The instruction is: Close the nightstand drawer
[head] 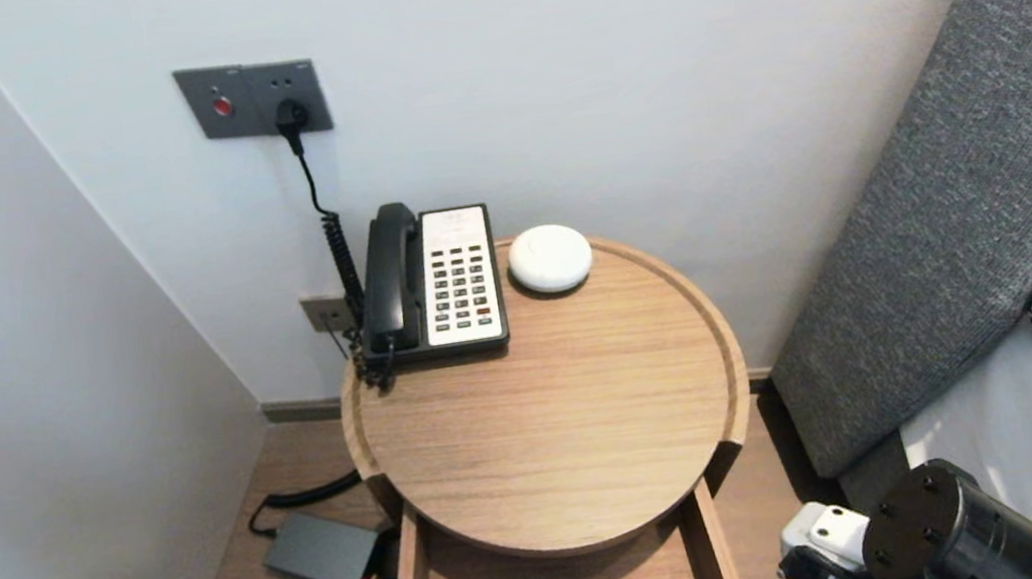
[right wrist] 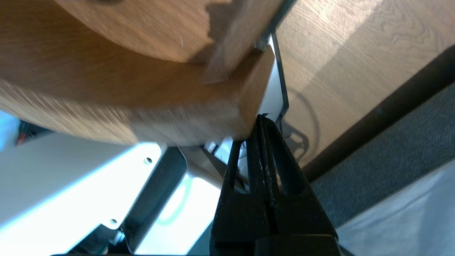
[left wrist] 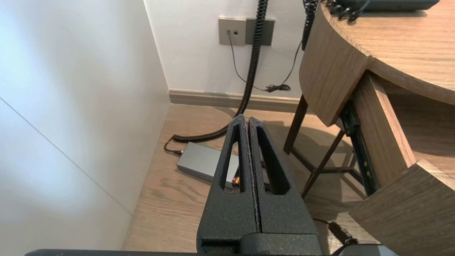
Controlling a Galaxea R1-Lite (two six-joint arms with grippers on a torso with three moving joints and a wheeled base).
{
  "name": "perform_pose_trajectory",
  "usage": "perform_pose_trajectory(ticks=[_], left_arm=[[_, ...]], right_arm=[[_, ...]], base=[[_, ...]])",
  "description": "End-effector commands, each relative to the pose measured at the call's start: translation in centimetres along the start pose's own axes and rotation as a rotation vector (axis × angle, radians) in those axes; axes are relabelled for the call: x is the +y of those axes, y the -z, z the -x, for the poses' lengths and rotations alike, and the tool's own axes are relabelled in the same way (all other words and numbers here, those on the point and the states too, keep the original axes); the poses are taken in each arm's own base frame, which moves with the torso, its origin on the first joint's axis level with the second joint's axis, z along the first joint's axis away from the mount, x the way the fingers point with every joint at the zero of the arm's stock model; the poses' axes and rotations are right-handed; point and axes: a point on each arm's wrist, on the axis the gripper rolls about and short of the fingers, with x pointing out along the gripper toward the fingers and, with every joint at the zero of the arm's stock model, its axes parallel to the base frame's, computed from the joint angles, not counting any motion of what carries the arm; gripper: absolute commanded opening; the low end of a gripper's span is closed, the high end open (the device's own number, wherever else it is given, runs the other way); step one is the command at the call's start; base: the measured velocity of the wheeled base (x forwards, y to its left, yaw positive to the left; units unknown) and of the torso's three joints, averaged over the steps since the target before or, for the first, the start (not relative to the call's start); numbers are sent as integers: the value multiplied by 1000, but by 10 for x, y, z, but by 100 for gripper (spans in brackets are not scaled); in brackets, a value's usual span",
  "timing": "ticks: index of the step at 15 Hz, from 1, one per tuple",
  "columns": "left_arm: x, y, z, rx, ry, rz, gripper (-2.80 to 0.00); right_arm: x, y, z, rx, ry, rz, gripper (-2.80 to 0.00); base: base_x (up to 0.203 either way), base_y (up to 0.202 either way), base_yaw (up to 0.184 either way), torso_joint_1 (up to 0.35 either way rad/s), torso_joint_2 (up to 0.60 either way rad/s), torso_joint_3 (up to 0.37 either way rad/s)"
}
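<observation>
While it is pinched closed, the right gripper (right wrist: pixel 262 118) hovers beside the oak-brown drawer (head: pixel 719 544).

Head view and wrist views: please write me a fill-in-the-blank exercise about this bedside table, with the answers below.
1. On the round table, the white round device lies to the ____ of the telephone.
2. The grey box lies on the ____.
3. The right gripper, near the drawer, has its fingers ____.
4. The left gripper, low beside the round table, holds ____.
Answers: right; floor; shut; nothing.
</observation>
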Motion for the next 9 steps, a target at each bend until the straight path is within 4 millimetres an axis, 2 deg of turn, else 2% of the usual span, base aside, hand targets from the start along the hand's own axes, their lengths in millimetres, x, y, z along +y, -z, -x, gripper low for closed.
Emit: perform_pose_trajectory(ticks=[1, 9], left_arm=[[0, 3, -1, 11, 0, 0, -280], [0, 3, -1, 11, 0, 0, -280]], right_arm=[[2, -4, -1, -4, -2, 1, -280], [9, -28, -10, -21, -5, -2, -280]], base=[[0, 0, 0, 0, 0, 0], [0, 0, 0, 0, 0, 0]])
